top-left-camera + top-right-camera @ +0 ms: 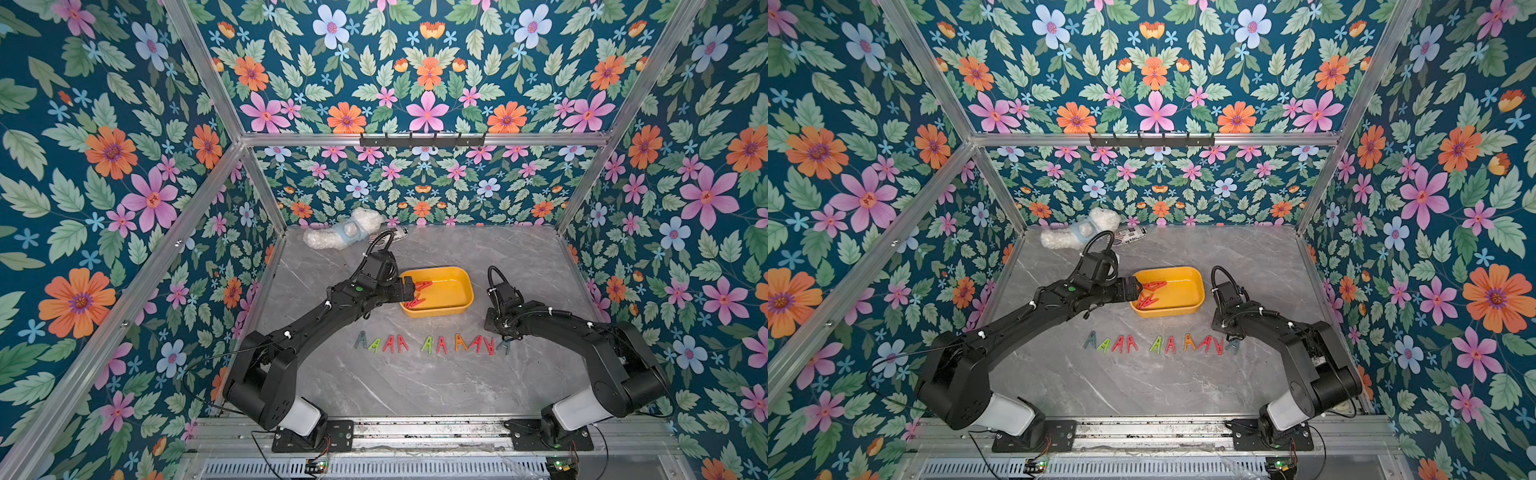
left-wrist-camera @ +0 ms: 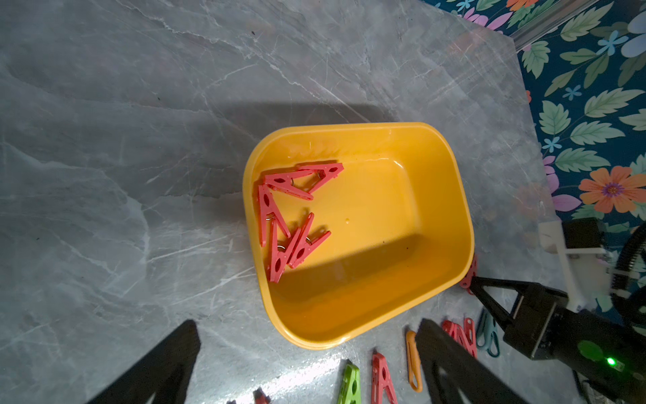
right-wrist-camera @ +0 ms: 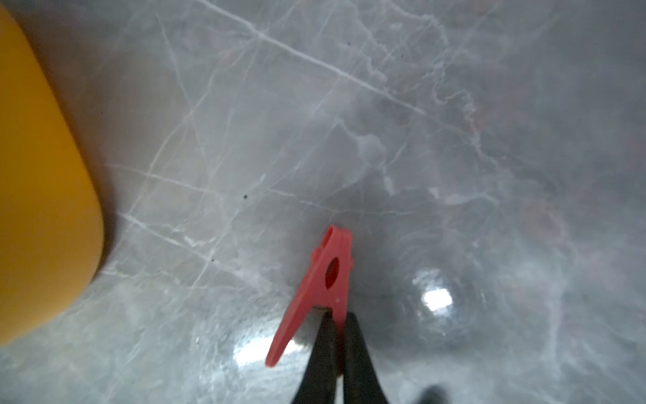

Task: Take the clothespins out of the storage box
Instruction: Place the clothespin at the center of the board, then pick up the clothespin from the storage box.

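clothespins (image 2: 278, 264) inside yellow storage box (image 2: 349, 314)

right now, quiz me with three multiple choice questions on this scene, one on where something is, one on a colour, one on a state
1. Where is the row of clothespins relative to the storage box?
A) inside it
B) on the table, on the robot's side of the box
C) stacked on its rim

2. What colour are the clothespins left in the box?
A) green
B) red
C) orange

3. What is the right hand doing?
A) open and empty
B) shut on the box's rim
C) shut on a red clothespin

Answers:
1 B: both top views show the row on the table, nearer the robot than the box.
2 B: the left wrist view shows only red ones inside.
3 C: the right wrist view shows it pinching the pin beside the box.
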Motion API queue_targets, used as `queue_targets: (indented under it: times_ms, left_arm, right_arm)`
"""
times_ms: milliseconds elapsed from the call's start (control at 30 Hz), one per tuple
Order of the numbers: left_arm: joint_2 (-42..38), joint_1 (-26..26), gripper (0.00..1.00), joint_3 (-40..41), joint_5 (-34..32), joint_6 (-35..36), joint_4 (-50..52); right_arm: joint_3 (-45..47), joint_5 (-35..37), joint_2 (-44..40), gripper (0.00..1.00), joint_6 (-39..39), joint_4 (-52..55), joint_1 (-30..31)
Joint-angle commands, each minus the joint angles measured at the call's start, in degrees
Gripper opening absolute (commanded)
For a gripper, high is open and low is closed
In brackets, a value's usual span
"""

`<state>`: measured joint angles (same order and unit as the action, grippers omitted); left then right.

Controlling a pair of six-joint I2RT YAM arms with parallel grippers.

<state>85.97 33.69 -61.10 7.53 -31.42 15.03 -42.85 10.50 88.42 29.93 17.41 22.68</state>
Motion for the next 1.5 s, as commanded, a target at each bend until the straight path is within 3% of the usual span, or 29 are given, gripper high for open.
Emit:
queue_targets:
  times_ms: [0,167,300,567,1067,1300,1367,1467]
  left_arm:
    - [-0.3,0.0,1.0,0.0,-0.4,-0.2,-0.3]
    - [0.2,0.1,1.0,-0.1,-0.6,-0.1,-0.2]
    - [0.9,0.2,1.0,-0.6,-1.1,0.1,0.3]
    - [3.8,0.5,0.99,-3.0,-1.6,1.0,0.5]
    - [16.2,2.3,0.68,-13.4,-4.1,-1.1,2.7]
    - [23.1,2.9,0.51,-19.1,-5.7,-4.0,4.6]
    - [25.0,3.3,0.48,-20.6,-5.8,-4.0,5.0]
    - [27.2,4.2,0.46,-23.0,-7.0,-2.7,5.3]
  right_arm:
    - [0.2,1.5,0.2,0.03,-0.1,0.6,-0.6]
    - [0.0,0.9,1.0,0.07,-0.8,0.4,-0.9]
    - [-0.3,0.2,-0.1,0.2,-0.8,0.6,-0.9]
    - [-2.6,-2.3,-5.5,0.33,-1.3,1.5,-0.8]
    - [-7.2,-12.9,-12.7,0.63,-1.6,-3.3,-0.6]
    - [-8.4,-14.6,-12.7,0.85,-1.3,-5.4,0.0]
    - [-8.5,-14.7,-12.8,0.97,-1.3,-5.8,0.1]
    - [-8.4,-15.0,-12.8,0.99,-1.5,-5.9,0.1]
